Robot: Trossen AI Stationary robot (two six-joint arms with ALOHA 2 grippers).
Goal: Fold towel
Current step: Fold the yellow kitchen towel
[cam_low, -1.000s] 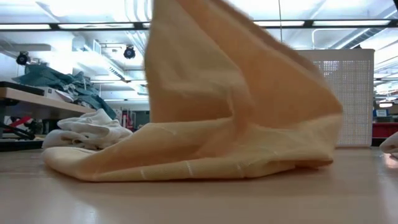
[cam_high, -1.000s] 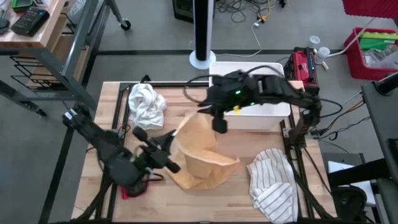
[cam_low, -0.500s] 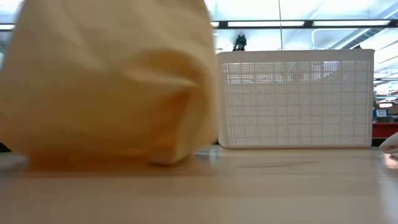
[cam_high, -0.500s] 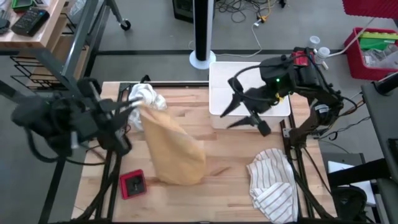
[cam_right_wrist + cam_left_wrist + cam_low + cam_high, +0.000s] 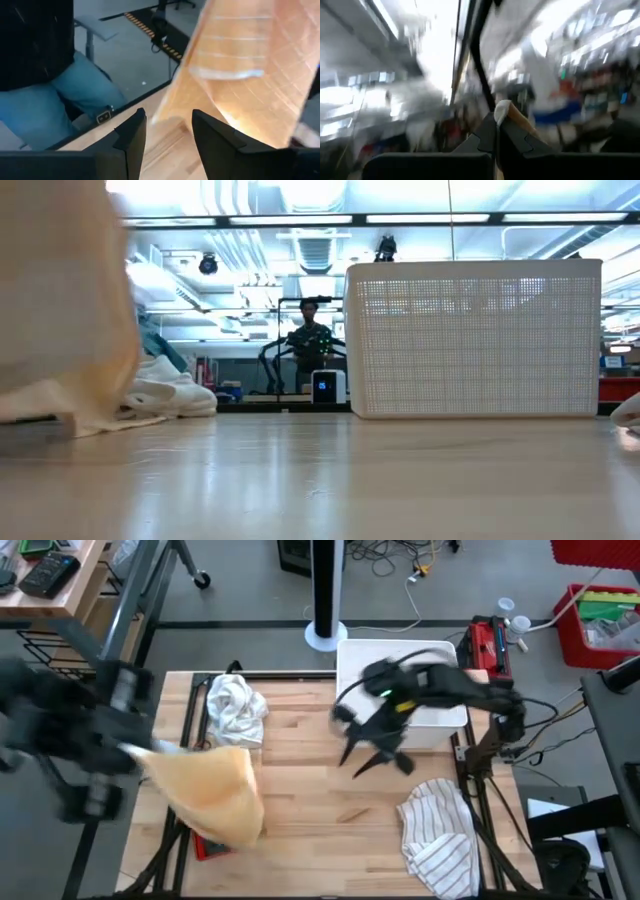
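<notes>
Soft tan towel [image 5: 212, 792] now leftward, pinched by left gripper [image 5: 496, 131].

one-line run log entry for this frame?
step: lifting towel | left claw: shut on orange towel, raised at table's left | right claw: open, empty, by white basket

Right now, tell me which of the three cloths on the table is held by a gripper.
The plain yellow towel, pinched by the left gripper; the white cloth and striped towel lie loose.

The tan towel [image 5: 215, 795] is soft matt cloth, the table [image 5: 330, 800] pale smooth wood with a slight sheen, and the white basket [image 5: 474, 338] perforated plastic.
</notes>
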